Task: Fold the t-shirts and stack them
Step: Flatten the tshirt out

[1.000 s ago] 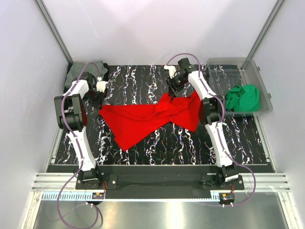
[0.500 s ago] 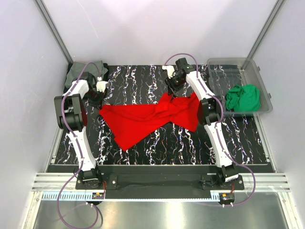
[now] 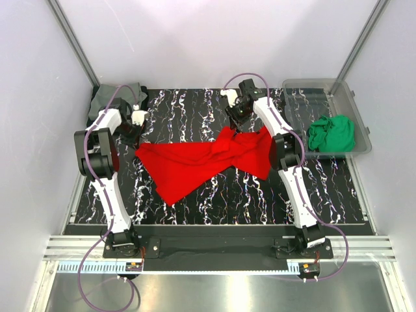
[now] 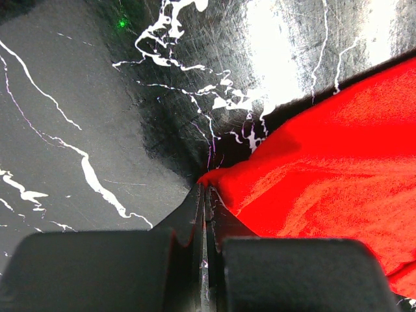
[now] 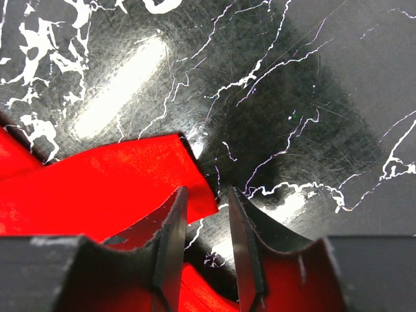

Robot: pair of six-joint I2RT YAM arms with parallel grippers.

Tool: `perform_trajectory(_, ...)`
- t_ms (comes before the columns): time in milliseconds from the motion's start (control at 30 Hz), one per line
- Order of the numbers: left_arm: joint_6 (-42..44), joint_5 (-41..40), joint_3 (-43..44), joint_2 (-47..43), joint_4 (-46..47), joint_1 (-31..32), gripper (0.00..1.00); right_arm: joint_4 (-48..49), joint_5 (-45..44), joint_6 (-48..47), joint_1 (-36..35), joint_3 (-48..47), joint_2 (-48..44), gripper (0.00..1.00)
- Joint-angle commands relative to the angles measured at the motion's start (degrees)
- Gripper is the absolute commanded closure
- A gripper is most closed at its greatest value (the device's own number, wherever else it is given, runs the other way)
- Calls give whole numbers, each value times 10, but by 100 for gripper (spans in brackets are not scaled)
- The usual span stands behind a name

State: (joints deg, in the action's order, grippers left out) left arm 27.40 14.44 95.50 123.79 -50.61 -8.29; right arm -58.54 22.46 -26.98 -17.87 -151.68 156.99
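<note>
The red t-shirt (image 3: 195,166) lies spread and rumpled across the middle of the table. My left gripper (image 3: 134,133) is at the shirt's left corner. In the left wrist view its jaws (image 4: 205,188) are shut, with the red t-shirt's (image 4: 325,182) corner drawn to a point at their tips. My right gripper (image 3: 234,121) is at the shirt's far edge, open. In the right wrist view a flat red flap (image 5: 117,188) ends between the right gripper's (image 5: 207,190) fingers, with its left finger over the cloth. A green t-shirt (image 3: 331,133) is bunched in the bin. A grey-olive t-shirt (image 3: 114,97) lies at the back left.
A clear plastic bin (image 3: 356,110) stands at the back right, holding the green shirt. The black marbled tabletop (image 3: 214,198) shows around the red shirt. Metal frame posts (image 3: 71,45) and white walls close in the sides and back.
My right gripper's jaws have narrowed and that arm has shifted slightly left at the shirt's far edge. The left arm and the shirts have not moved.
</note>
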Motion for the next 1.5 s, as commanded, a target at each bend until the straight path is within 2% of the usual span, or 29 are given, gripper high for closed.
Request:
perform_trajectory(0,3,-2,-8,6,-5,9,100,-23,-52,-17,-10,29,-1,62)
perform_trajectory(367,7,-10,5,16,-6,13,100,-68,-32,-40,-21,53,-6,69)
perform_trajectory(667,8,-13,18,22,-11,18,100,-89,-21,-45,-23,79,-26,61)
perform_trajectory(700,8,-13,18,22,-10,20,100,-89,-22,-46,-24,81,-25,62)
perform_trajectory(867,7,-11,16,20,-12,20,100,-89,-44,-43,-29,80,-16,93)
perform_trajectory(933,8,-9,16,18,-11,20,100,-85,-52,-43,-28,76,-22,100)
perform_trajectory(1133,8,-14,18,19,-9,35,100,-64,-58,-44,-23,24,-76,100)
perform_trajectory(1333,5,-32,45,15,-9,84,100,-10,-64,-31,-15,-25,-170,100)
perform_trajectory(1467,-12,-24,68,-27,-10,127,100,12,-93,-16,-13,-34,-230,100)
